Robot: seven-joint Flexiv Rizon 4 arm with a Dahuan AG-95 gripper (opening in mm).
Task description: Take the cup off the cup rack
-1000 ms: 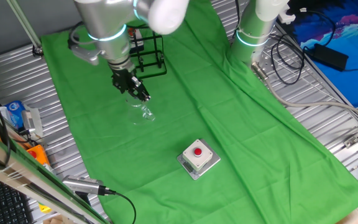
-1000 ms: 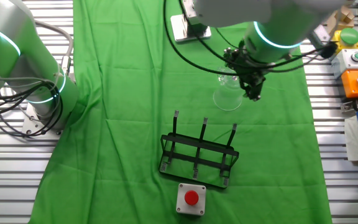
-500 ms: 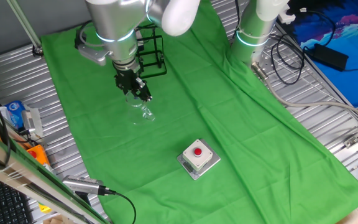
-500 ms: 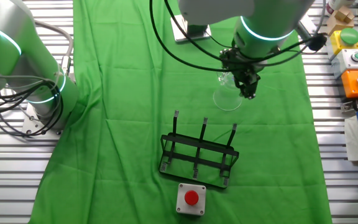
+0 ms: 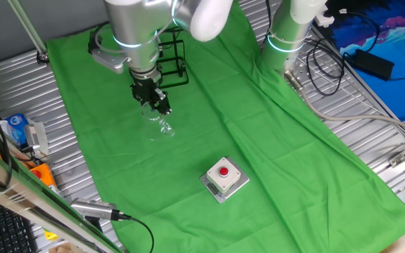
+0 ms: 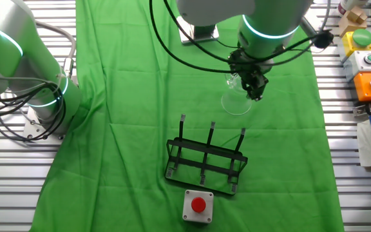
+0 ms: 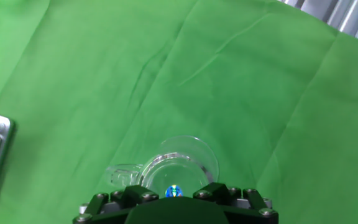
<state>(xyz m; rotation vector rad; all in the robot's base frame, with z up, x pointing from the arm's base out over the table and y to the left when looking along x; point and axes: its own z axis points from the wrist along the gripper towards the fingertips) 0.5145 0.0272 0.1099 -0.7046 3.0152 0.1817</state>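
Well apart from the black wire-frame cup rack (image 6: pixel 206 160), the small clear handled cup (image 6: pixel 236 101) lies on green cloth (image 6: pixel 134 77); whether my gripper (image 6: pixel 255 90) grips it, I cannot tell.

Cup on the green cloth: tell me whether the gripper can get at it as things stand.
Probably yes. The gripper hangs right over the cup, which lies on the cloth apart from the cup rack, with nothing between them.
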